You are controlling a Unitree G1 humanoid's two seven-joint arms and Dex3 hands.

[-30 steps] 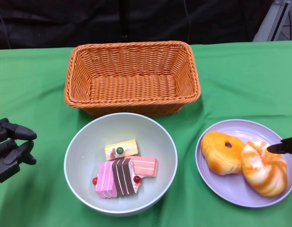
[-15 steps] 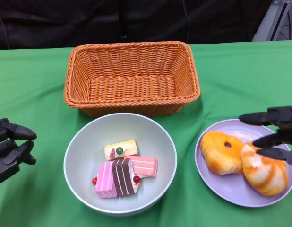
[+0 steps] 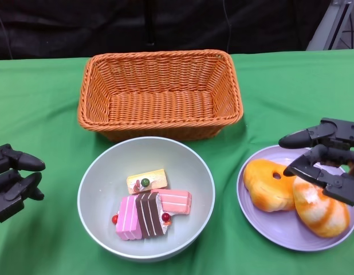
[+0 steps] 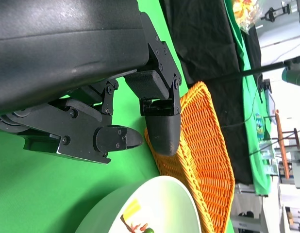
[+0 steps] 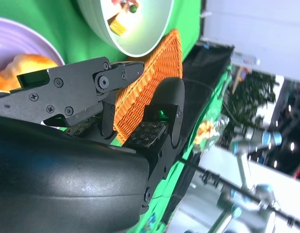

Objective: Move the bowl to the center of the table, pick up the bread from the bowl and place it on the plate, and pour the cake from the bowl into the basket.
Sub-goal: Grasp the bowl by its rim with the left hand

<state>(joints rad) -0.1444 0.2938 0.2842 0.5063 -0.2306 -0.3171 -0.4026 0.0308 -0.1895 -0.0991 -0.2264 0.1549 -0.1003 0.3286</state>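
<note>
A pale grey bowl (image 3: 102, 183) sits in front of the basket and holds several cake slices (image 3: 151, 207), pink, brown and yellow. The orange wicker basket (image 3: 160, 91) stands empty behind it. To the right, a purple plate (image 3: 280, 232) carries two golden bread pieces (image 3: 270, 183) (image 3: 320, 209). My right hand (image 3: 326, 157) hovers over the plate's right side with its fingers partly open and nothing in them. My left hand (image 3: 11, 180) stays at the left edge, left of the bowl, holding nothing. The right wrist view shows the bowl (image 5: 140, 34), the basket (image 5: 145, 87) and the bread (image 5: 24, 68).
Green cloth (image 3: 280, 97) covers the table, with a dark backdrop behind the far edge. The left wrist view shows the basket (image 4: 203, 145) and the bowl rim (image 4: 155, 194). Beyond the table stand other equipment and a robot arm (image 5: 252, 141).
My right hand has come in from the right edge and moved leftward over the plate, above the right bread. The left hand, bowl and basket have not moved.
</note>
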